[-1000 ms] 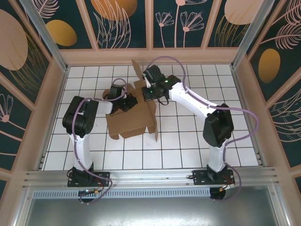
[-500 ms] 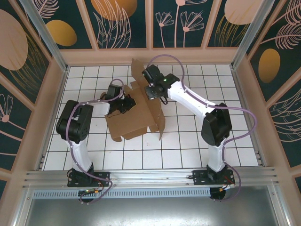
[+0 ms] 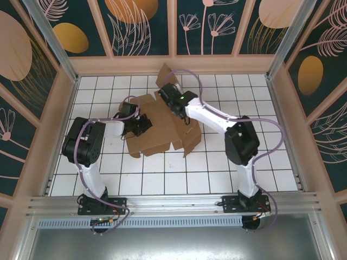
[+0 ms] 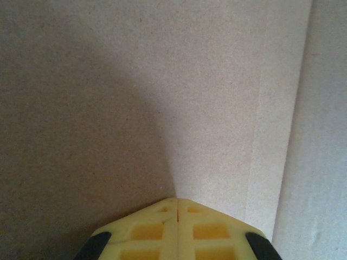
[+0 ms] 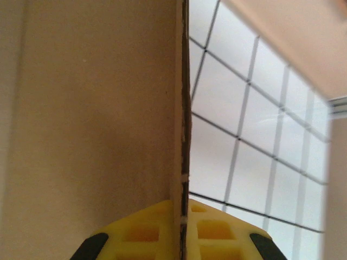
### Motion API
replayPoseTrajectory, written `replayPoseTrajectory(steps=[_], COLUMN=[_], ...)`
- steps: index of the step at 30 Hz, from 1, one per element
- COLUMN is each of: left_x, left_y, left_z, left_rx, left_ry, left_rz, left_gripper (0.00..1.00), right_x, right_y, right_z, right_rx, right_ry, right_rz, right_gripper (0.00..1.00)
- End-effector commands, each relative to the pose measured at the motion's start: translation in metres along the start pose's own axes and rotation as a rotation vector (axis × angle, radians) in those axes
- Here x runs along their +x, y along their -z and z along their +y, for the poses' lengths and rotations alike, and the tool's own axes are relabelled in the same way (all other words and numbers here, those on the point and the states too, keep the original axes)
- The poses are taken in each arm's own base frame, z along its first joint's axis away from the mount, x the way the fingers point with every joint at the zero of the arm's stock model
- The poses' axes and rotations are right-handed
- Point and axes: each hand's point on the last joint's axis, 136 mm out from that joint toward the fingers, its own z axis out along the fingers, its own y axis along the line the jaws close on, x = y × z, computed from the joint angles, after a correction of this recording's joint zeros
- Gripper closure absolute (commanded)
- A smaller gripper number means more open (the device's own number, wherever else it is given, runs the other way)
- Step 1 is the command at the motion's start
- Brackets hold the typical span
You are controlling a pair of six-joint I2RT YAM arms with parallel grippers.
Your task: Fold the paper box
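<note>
While it lies on the white tiled table, the paper box is seen partly folded at the middle, slightly left, with a flap raised at its far edge. That upright panel's thin edge is pinched between the nearly closed jaws of the right gripper, whose arm is stretched far and leftward. The left gripper is closed fully on nothing, its tips pointed close at the box's flat face, its arm bent in from the left.

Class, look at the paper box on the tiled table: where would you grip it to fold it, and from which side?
Take the paper box by a free flap's rim, coming from outside the sheet, edge-on. It is a thin sheet with broad panels, so fingers only fit around an edge, as the right gripper pinches the far flap.
</note>
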Motion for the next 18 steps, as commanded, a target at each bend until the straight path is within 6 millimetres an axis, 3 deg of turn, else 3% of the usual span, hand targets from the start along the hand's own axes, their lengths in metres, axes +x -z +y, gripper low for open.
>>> replayPoseTrajectory(steps=[1, 6, 10, 13, 18], left_x=[0.013, 0.012, 0.012, 0.011, 0.01], left_y=[-0.009, -0.008, -0.008, -0.008, -0.008], left_z=[0.027, 0.024, 0.021, 0.021, 0.018], left_rx=[-0.062, -0.048, -0.04, -0.037, -0.024], left_ry=[0.044, 0.038, 0.037, 0.039, 0.043], left_rz=[0.038, 0.035, 0.037, 0.036, 0.035], left_gripper=[1.0, 1.0, 1.0, 1.0, 1.0], right_x=[-0.015, -0.023, -0.037, -0.048, -0.053], right_y=[0.004, 0.005, 0.019, 0.04, 0.048], right_z=[0.005, 0.034, 0.049, 0.042, 0.028], right_rx=[0.226, 0.415, 0.509, 0.604, 0.662], right_ry=[0.14, 0.331, 0.431, 0.437, 0.427], right_rz=[-0.054, -0.118, -0.231, -0.332, -0.361], right_gripper=[1.0, 1.0, 1.0, 1.0, 1.0])
